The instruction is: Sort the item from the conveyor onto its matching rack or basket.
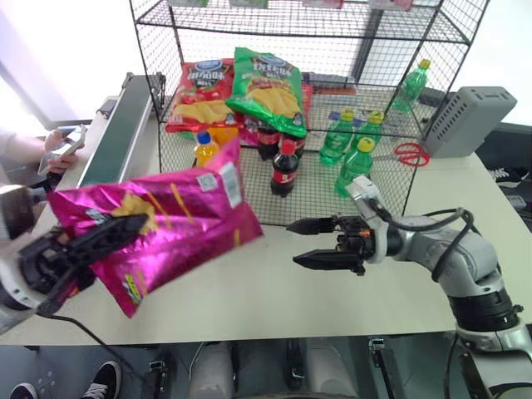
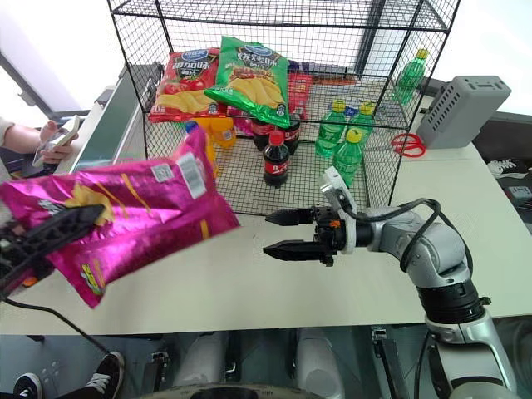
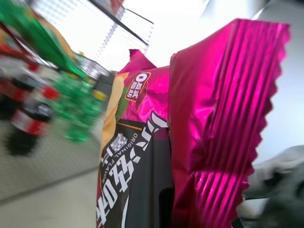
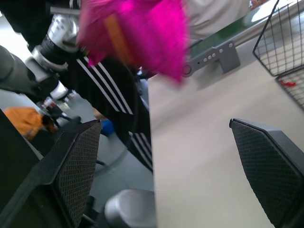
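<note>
Left gripper (image 1: 83,241) clenched on pink bag (image 1: 166,220), held in the air at near left, above the table (image 1: 274,291). Bag's long axis runs left-right, free end toward right gripper (image 1: 320,243), which hangs wide open, empty. Rack (image 1: 332,166) lies far-right of bag. Left arm carries.

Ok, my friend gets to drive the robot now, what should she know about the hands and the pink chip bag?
Left end effector: shut on the pink chip bag, holding it in the air above the table's left front part.
Right end effector: open, nothing in it, pointing across the table toward the bag.
Conveyor: at the table's left, with no bag on it.
Black wire rack: at the back, already holding a red chip bag, a green chip bag and bottles.
Done: bag picked up.
Left: get it onto the rack, probably beside the other chip bags, then let go.
</note>
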### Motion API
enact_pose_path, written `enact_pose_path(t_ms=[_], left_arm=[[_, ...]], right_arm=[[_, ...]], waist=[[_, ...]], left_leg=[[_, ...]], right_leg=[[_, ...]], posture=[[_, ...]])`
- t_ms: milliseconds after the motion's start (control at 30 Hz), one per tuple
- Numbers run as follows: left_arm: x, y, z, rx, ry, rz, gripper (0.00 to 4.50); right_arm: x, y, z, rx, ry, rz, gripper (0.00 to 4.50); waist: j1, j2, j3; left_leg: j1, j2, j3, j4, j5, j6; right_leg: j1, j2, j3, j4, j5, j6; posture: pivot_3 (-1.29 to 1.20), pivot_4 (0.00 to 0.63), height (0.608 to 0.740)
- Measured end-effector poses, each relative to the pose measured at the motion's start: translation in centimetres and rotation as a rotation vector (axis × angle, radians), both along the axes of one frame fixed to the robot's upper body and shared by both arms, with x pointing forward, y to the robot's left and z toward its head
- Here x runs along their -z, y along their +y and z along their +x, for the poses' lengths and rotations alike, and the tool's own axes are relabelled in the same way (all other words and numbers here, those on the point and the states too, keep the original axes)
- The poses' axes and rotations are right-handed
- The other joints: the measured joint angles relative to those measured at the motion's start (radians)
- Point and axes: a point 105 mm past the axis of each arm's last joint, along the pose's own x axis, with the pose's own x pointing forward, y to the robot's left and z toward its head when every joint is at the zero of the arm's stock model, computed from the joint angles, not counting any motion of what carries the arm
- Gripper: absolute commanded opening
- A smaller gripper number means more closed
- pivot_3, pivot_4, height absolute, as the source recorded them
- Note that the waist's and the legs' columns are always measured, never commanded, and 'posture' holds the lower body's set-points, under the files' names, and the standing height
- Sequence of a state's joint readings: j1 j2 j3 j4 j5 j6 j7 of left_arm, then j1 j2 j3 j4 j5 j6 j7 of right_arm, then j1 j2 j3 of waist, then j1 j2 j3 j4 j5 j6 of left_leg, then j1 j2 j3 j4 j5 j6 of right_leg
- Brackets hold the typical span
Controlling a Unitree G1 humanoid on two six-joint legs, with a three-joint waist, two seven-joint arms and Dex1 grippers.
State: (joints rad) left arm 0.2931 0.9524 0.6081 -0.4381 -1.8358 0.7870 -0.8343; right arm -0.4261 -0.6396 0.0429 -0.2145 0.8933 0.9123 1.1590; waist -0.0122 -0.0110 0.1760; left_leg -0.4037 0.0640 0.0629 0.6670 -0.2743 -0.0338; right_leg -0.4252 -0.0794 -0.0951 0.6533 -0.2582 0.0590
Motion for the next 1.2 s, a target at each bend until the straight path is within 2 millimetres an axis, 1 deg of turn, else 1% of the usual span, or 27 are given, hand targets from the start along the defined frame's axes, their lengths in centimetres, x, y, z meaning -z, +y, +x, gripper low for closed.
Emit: enact_pose_path(t_ms=[133, 233, 300, 333, 433, 533, 667, 833, 933, 1067, 1133, 1200], left_arm=[[0.0, -1.1, 0.7, 0.132, 0.065, -0.075, 0.07], [-0.4, -1.5, 1.6, 0.173, 0.055, -0.104, 0.07], [-0.7, -1.8, 2.1, 0.190, 0.036, -0.127, 0.07], [-0.8, -2.0, 2.4, 0.206, 0.035, -0.146, 0.07], [-0.5, -2.5, 3.0, 0.235, 0.048, -0.167, 0.07], [0.1, -3.1, 3.7, 0.240, 0.068, -0.175, 0.07], [0.5, -2.9, 4.4, 0.221, 0.081, -0.175, 0.07], [0.3, -3.5, 4.5, 0.242, 0.082, -0.182, 0.07], [0.5, -3.6, 4.6, 0.243, 0.096, -0.187, 0.07], [-0.1, -3.7, 4.4, 0.258, 0.097, -0.211, 0.07], [-0.2, -3.8, 4.4, 0.262, 0.100, -0.216, 0.07], [-0.4, -3.8, 4.3, 0.270, 0.103, -0.219, 0.07]], right_arm=[[-1.8, -0.1, 0.1, -0.029, 0.028, 0.047, 4.50], [-2.0, 0.0, -0.8, -0.081, 0.131, 0.070, 4.50], [-2.2, 0.3, -1.6, -0.127, 0.170, 0.080, 4.50], [-2.3, 0.5, -2.0, -0.147, 0.176, 0.082, 4.50], [-2.4, 1.1, -2.3, -0.161, 0.182, 0.086, 4.50], [-2.5, 2.5, -2.4, -0.195, 0.176, 0.093, 4.50], [-2.6, 3.3, -1.6, -0.153, 0.119, 0.109, 4.50], [-2.2, 4.1, -1.0, -0.129, 0.087, 0.113, 4.50], [-2.1, 4.1, -1.0, -0.125, 0.084, 0.110, 4.50], [-2.0, 4.0, -0.4, -0.090, 0.051, 0.106, 4.50], [-1.5, 3.6, 0.3, -0.058, 0.047, 0.100, 4.50], [-0.8, 2.7, 1.1, -0.016, 0.056, 0.081, 4.50]], waist=[[0.003, -0.001, 0.000], [0.005, -0.001, 0.000], [0.004, -0.001, 0.000], [0.004, -0.001, 0.000], [0.000, -0.001, 0.000], [0.000, -0.001, 0.000], [0.002, -0.001, -0.001], [0.002, -0.001, -0.001], [0.002, -0.001, -0.001], [0.001, -0.001, -0.001], [0.002, -0.001, -0.001], [0.002, -0.001, -0.001]], left_leg=[[0.000, 0.000, 0.001, 0.000, 0.000, 0.000], [-0.001, -0.001, 0.001, 0.000, 0.000, 0.000], [-0.001, -0.001, 0.001, 0.000, 0.000, 0.000], [-0.001, -0.001, 0.001, 0.000, 0.000, 0.000], [0.000, -0.001, 0.001, 0.000, 0.000, 0.000], [-0.001, 0.000, 0.001, 0.000, 0.000, 0.000], [-0.001, -0.001, 0.001, 0.000, 0.000, 0.000], [-0.001, -0.001, 0.001, 0.000, 0.000, 0.000], [-0.001, -0.001, 0.001, 0.000, 0.000, 0.000], [-0.001, -0.001, 0.000, 0.000, 0.000, 0.000], [-0.001, -0.001, 0.001, 0.000, 0.000, 0.000], [-0.001, -0.001, 0.001, 0.000, 0.000, 0.000]], right_leg=[[0.000, 0.000, 0.000, 0.000, 0.000, 0.000], [0.000, 0.000, 0.000, 0.000, 0.000, 0.000], [0.000, 0.000, 0.000, 0.000, 0.000, 0.000], [0.000, 0.000, 0.000, 0.000, 0.000, 0.000], [0.000, 0.000, 0.000, 0.000, 0.000, 0.000], [0.000, 0.000, 0.000, 0.000, 0.000, 0.000], [0.000, 0.000, 0.000, 0.000, 0.000, 0.000], [0.000, -0.001, 0.000, 0.000, 0.000, 0.000], [0.000, 0.000, 0.000, 0.000, 0.000, 0.000], [0.000, 0.000, 0.000, 0.000, 0.000, 0.000], [0.000, 0.000, 0.000, 0.000, 0.000, 0.000], [0.000, -0.001, 0.000, 0.000, 0.000, 0.000]], posture=[[0.00, 0.150, 0.740], [0.00, 0.150, 0.740], [0.00, 0.150, 0.740], [0.00, 0.150, 0.740], [0.00, 0.150, 0.740], [0.00, 0.150, 0.740], [0.00, 0.150, 0.740], [0.00, 0.150, 0.740], [0.00, 0.150, 0.740], [0.00, 0.150, 0.740], [0.00, 0.150, 0.740], [0.00, 0.150, 0.740]])
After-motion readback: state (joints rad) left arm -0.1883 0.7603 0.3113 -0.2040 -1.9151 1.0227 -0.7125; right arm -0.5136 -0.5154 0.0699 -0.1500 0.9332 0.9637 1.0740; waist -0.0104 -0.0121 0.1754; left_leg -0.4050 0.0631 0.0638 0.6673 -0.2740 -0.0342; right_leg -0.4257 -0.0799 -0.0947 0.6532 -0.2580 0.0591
